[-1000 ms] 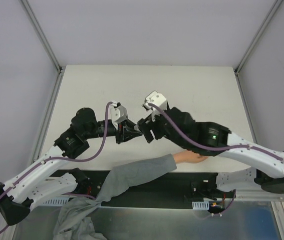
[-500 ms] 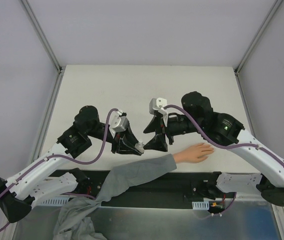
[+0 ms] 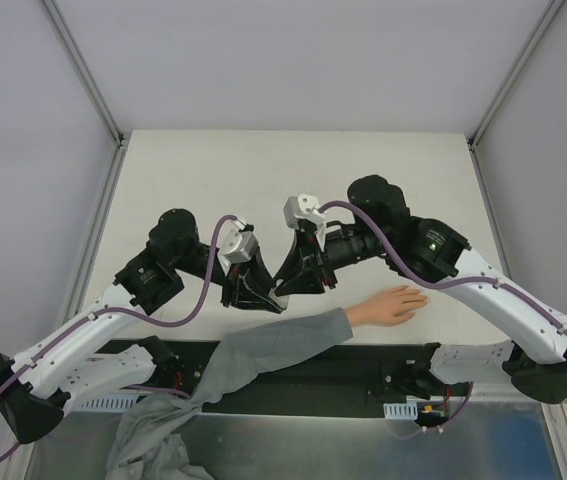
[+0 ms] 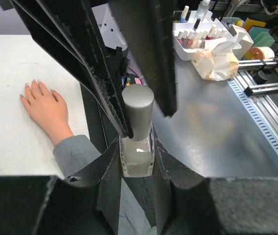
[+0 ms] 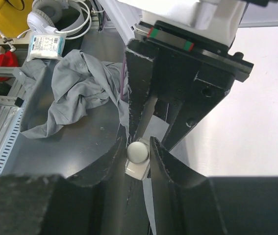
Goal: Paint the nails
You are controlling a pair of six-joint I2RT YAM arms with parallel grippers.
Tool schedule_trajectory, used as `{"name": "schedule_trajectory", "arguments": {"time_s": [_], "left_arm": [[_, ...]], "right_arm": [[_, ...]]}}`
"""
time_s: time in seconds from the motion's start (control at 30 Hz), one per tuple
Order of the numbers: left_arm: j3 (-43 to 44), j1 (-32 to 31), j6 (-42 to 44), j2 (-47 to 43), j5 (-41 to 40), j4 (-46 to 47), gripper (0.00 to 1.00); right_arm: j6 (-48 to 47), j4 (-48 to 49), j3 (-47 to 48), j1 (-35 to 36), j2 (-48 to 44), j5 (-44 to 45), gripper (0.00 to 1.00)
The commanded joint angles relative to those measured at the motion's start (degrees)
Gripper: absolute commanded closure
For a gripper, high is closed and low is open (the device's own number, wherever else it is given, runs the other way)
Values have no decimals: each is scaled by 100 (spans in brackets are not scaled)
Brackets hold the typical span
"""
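Note:
A small glass bottle [image 4: 138, 155] of whitish polish with a grey cap [image 4: 138, 108] is upright in my left gripper [image 4: 138, 147], which is shut on the glass body. My right gripper [image 5: 139, 150] comes from the opposite side, its jaws closed against the cap [image 5: 138, 152]. Both grippers meet above the table's near edge [image 3: 279, 290]. The pale peach hand [image 3: 393, 305] with a grey sleeve [image 3: 283, 345] lies flat, palm down, to the right of them. Its nails [image 4: 34, 83] are tiny and bare. No gripper touches the hand.
A grey cloth heap [image 5: 70, 93] lies on the metal bench below the table. A white tray of polish bottles [image 4: 202, 32], a tissue pack [image 4: 217, 61] and headphones [image 5: 60, 19] sit off the table. Metal frame posts [image 3: 83, 70] flank the white table.
My right gripper turned beside the bottle, moved toward the near edge and closed its jaws on the cap. My left gripper carried the bottle down toward the near edge, then held almost still.

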Motion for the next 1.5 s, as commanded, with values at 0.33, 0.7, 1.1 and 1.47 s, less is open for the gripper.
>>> {"name": "schedule_trajectory", "arguments": {"time_s": [0.33, 0.7, 1.1, 1.47], "left_arm": [[526, 174, 182, -341, -3467, -72, 100], [412, 174, 464, -297, -3395, -1, 100], [305, 218, 368, 45, -88, -19, 100], [420, 218, 104, 72, 503, 52, 100]], "right_arm": [[1205, 100, -462, 2361, -197, 8570, 100], [1843, -473, 550, 2575, 614, 9598, 61], [-135, 247, -461, 35, -890, 1019, 30], [-57, 353, 119, -160, -90, -231, 61]]}}
